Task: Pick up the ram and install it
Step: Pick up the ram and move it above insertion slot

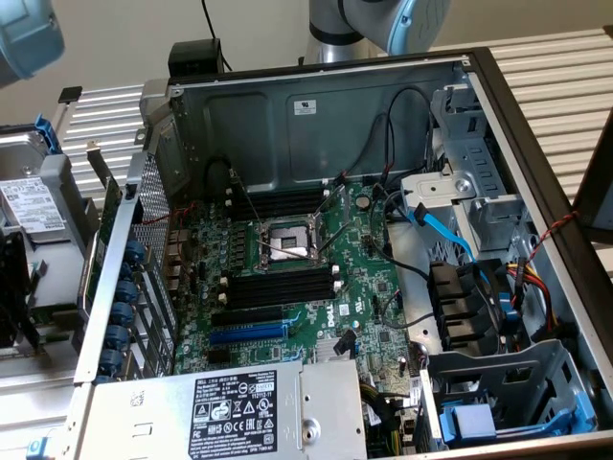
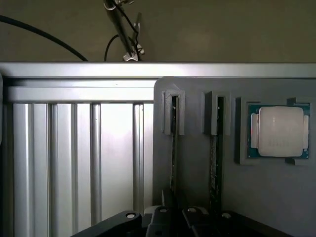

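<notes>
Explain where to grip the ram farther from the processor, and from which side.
Probably pinch the ram across its flat faces at the exposed edge, coming from the open face of the grey holder: it stands on edge in a narrow slot.

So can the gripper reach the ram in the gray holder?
Probably yes: the gripper is right at the ram standing on edge in the gray holder, with nothing seen between them.

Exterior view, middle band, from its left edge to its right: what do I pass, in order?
Hard drive with a white label → row of blue card clips → CPU socket → light blue cable → red and yellow wires.
</notes>
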Controlling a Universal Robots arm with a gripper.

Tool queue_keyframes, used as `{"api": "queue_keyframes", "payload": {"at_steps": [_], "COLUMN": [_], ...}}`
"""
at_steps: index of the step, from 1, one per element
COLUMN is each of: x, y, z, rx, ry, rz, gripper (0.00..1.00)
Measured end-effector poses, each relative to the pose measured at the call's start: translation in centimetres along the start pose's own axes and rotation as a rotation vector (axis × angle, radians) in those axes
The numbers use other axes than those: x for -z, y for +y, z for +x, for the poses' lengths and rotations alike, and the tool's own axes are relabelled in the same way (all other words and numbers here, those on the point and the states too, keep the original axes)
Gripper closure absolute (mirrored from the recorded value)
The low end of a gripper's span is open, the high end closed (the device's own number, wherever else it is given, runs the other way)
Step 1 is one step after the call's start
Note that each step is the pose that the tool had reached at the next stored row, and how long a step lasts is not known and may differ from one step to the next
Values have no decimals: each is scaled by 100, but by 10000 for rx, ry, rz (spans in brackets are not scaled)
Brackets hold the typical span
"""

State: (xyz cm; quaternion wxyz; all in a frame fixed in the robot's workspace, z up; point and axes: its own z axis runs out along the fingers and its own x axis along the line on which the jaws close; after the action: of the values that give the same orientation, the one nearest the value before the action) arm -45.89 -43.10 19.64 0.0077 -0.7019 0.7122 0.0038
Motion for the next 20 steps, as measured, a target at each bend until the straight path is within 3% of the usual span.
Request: {"api": "queue_keyframes", "payload": {"at_steps": [3,8,20], "x": [21,156,696], "y": [1,6,5], "z": [3,9,9], "rx": [1,1,1], "ry": [0,1,0], "rz": [1,0,3], "gripper": [86,86,86]}}
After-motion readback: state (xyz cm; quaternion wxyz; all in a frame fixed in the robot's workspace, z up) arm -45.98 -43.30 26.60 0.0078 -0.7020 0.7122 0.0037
